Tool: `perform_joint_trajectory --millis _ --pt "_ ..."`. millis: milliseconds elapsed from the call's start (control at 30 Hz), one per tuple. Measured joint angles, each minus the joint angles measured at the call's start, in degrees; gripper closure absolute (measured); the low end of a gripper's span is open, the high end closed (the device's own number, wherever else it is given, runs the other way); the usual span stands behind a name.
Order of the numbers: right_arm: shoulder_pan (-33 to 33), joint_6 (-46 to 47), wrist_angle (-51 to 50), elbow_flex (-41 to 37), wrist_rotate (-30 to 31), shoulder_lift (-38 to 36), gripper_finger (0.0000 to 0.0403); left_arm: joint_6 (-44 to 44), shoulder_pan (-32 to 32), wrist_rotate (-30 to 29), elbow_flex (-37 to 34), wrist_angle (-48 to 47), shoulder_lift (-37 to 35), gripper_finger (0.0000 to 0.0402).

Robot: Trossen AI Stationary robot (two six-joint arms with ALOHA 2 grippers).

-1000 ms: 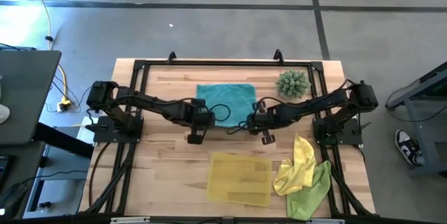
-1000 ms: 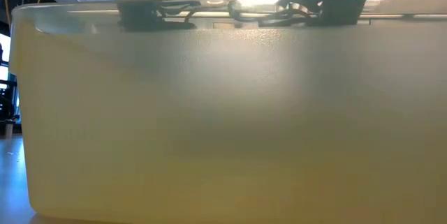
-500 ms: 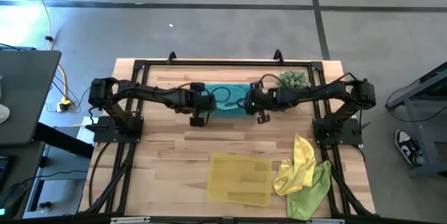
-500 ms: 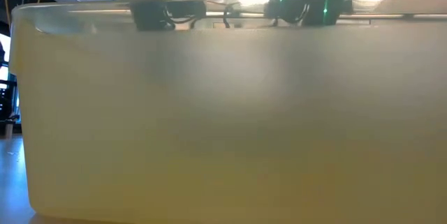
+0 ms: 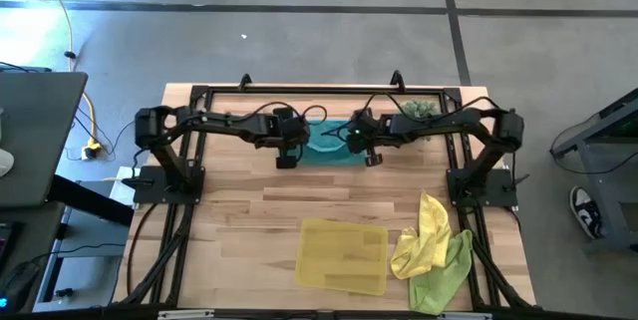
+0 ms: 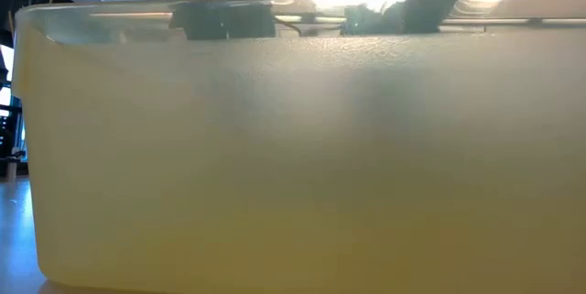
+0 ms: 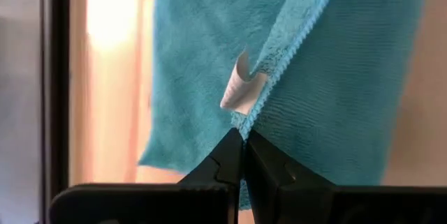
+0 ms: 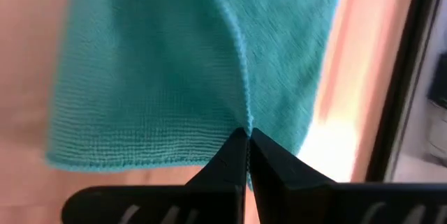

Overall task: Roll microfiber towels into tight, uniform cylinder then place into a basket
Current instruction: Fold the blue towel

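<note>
Both tools work at the upper middle of the high view, over the teal towel [image 5: 327, 142], which lies near the far edge of the worktop [image 5: 239, 220]. The left tool [image 5: 284, 160] is pinched shut on the towel's edge; its wrist view shows the hem, with a small white tag [image 7: 239, 91] beside it, running into the closed tips, and one layer folded over another. The right tool [image 5: 372, 159] is likewise clamped on the hem at the opposite side. Gripping two points of one edge looks meant to keep that edge straight, so the fold or roll comes out even rather than skewed.

The basket [image 5: 343, 255] sits at the lower middle of the high view, holding no towel; its wall fills the low view. The yellow towel [image 5: 427, 232] and the lime towel [image 5: 445, 274] lie crumpled together just right of it, well apart from the tools. A spiky plant [image 5: 419, 111] sits at the upper right, partly hidden behind the right arm.
</note>
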Motion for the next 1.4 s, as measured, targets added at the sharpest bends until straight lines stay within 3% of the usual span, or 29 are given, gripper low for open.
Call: perform_joint_trajectory --millis 167,533,867,1400 --pt "-1.4 -3.3 1.4 0.0 4.4 1.4 0.0403 2.5 1.9 -1.2 0.0 2.4 3.2 0.0397" --pt "-3.7 -5.1 4.0 0.0 3.2 1.5 0.0403 4.7 3.1 -9.1 0.1 3.9 5.1 0.0397" --pt "-3.8 -8.0 8.2 0.0 2.8 1.5 0.0403 3.5 3.7 -8.4 0.1 4.5 5.1 0.0397" --pt "-5.9 -8.0 8.1 0.0 5.4 1.5 0.0403 2.9 3.7 -14.2 0.1 5.4 5.1 0.0397"
